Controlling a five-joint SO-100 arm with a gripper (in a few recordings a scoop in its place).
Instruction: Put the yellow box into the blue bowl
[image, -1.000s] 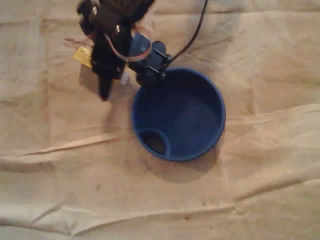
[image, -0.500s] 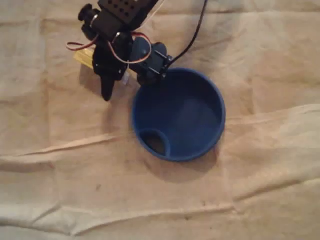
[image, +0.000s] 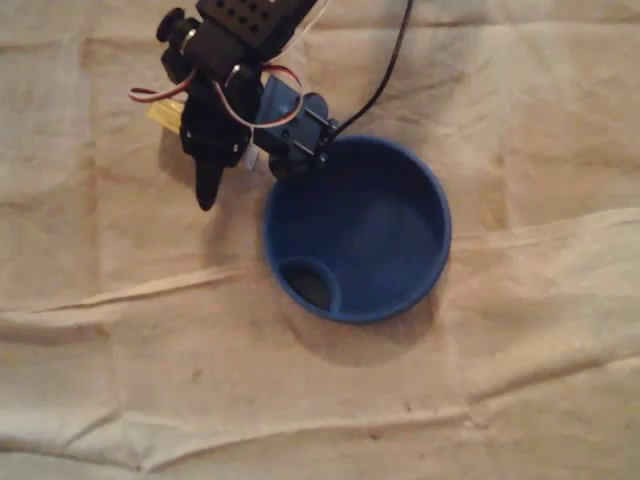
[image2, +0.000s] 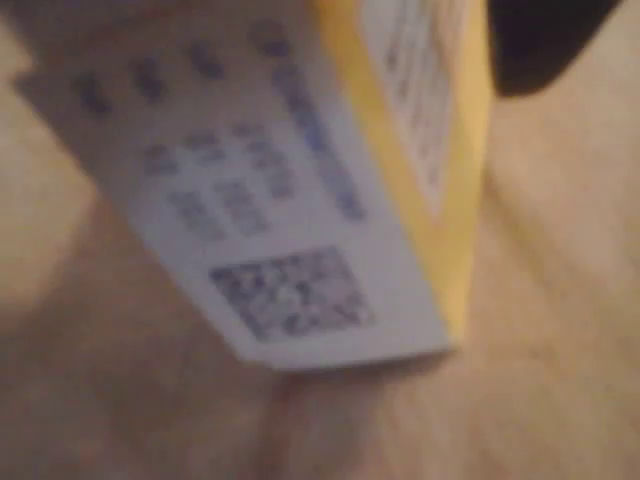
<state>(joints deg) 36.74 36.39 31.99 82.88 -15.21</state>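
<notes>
Jaws sit over the yellow box (image2: 300, 180), but I cannot tell whether they pinch it. In the overhead view it is just up-left of the blue bowl (image: 428, 205). Confirm a firm hold, then lift high before swinging across.

Black plastic arm (image: 225, 60) with a blue servo block (image: 290, 110), looped red-and-white wires (image: 150, 92), a thin black cable (image: 385, 70) and a pointed black claw (image: 208, 170).
</notes>
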